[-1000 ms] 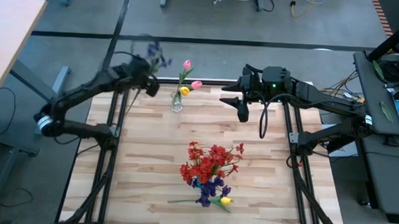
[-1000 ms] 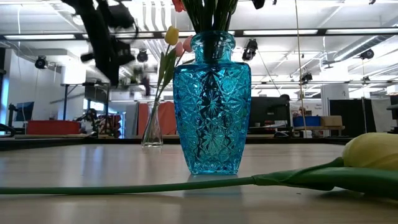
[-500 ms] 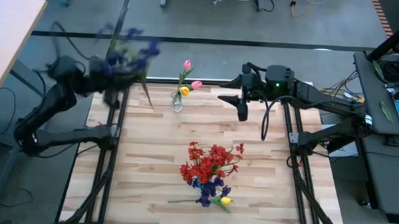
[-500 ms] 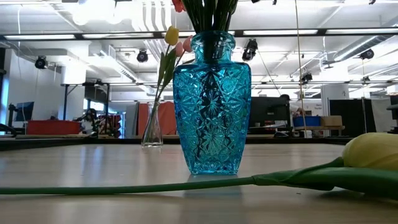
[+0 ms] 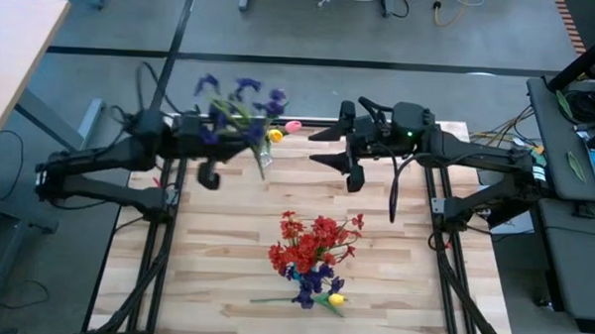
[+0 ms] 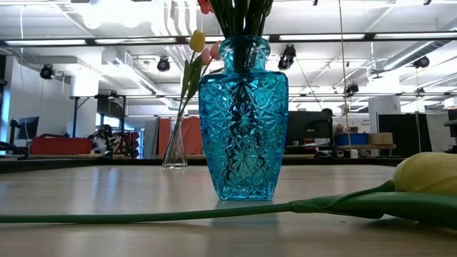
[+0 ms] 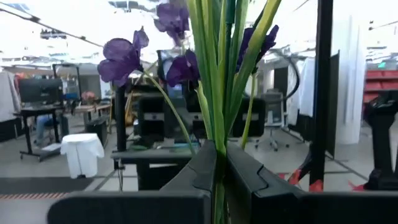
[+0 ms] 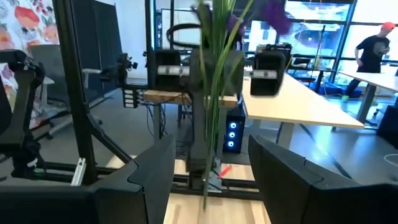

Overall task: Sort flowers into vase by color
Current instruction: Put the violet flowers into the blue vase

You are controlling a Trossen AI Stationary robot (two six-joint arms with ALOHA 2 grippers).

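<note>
The left end effector [image 5: 210, 176] is clamped on a purple flower bunch [image 5: 235, 100] at the counter's [image 5: 225, 244] eleven o'clock, the right end effector [image 5: 354, 161] open nearby. Tulips [image 5: 292, 127] fill the small vase [image 6: 174, 148], red flowers [image 5: 315, 242] the blue vase [image 6: 243, 121]; one yellow tulip [image 5: 335, 300] remains at six o'clock.

Grey floor [image 5: 312, 29], light wooden desk [image 8: 298, 102], ceiling strip lights [image 6: 321, 37]

Wooden table [image 5: 215, 243], blue vase [image 6: 243, 121], yellow tulip [image 5: 334, 300]

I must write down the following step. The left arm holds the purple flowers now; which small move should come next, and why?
Probably bring the purple flowers nearer to the right pincer for a handover. The left pincer is shut on their stems, and the right pincer waits open, facing them, stems in front of its fingers.
</note>
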